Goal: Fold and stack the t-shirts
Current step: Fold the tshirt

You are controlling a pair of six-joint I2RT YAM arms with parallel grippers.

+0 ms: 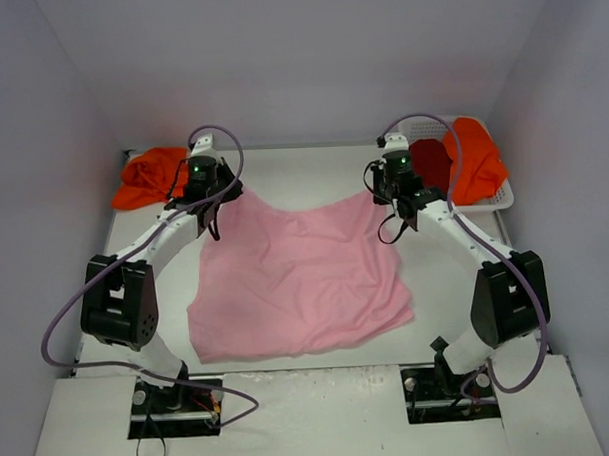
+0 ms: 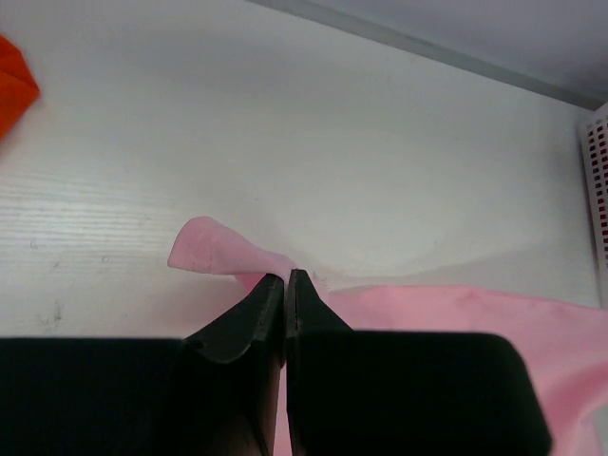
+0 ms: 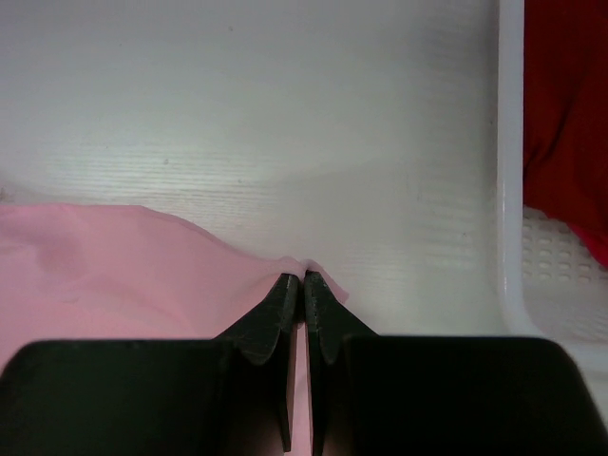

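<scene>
On the table: the pink shirt (image 1: 296,278) lies spread between the two arms. Its far edge is pinched at both corners and sags in the middle.
Elsewhere: an orange shirt (image 1: 148,176) sits crumpled at the far left. A second orange shirt (image 1: 474,157) and a dark red shirt (image 1: 432,161) lie in the white basket (image 1: 505,193) at the far right.
Risk, slipping: each grip takes only a small pinch of cloth, so a quick pull could tug a corner free.
Risk, skew: if one arm travels ahead of the other, the fold would probably land crooked or bunch up.
Left gripper (image 2: 286,277): jaws closed tight on the far left corner of the pink shirt, with a small flap poking out past the tips.
Right gripper (image 3: 304,278): jaws closed tight on the far right corner, near the basket wall.
</scene>
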